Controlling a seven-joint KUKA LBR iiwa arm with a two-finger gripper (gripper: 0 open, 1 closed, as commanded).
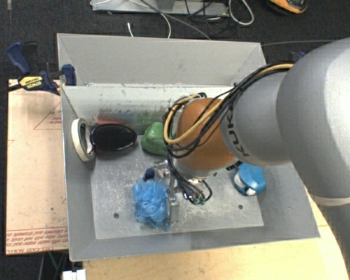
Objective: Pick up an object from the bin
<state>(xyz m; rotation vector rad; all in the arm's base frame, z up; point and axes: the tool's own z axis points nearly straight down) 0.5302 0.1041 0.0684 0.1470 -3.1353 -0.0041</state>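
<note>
The loose things lie mostly along the edges of the bin (76, 214), probably where they slid and came to rest. A white tape roll (80, 139) stands on edge at 9 o'clock, leaning on the left wall. A glossy black oval thing (112, 139) sits just beside it at 10 o'clock. A green rounded lump (154, 137) rests near the back wall at 11 o'clock, and a blue-and-white round thing (249, 179) lies alone at 3 o'clock. The arm's orange wrist cover (201, 136) hangs over the middle of the floor, with its cables looping round it. It points almost straight down, likely so that the claw meets a thing from above rather than shoving it sideways. The gripper (170, 198) is low over the floor at about 7 o'clock, touching or very nearly touching the right side of a crumpled blue mesh puff (149, 202), the thing nearest to it. The puff is soft and would probably squash under a pinch. How far open the claw stands cannot be told, because the wrist and wires hide it. Nothing is seen held in it.
</note>
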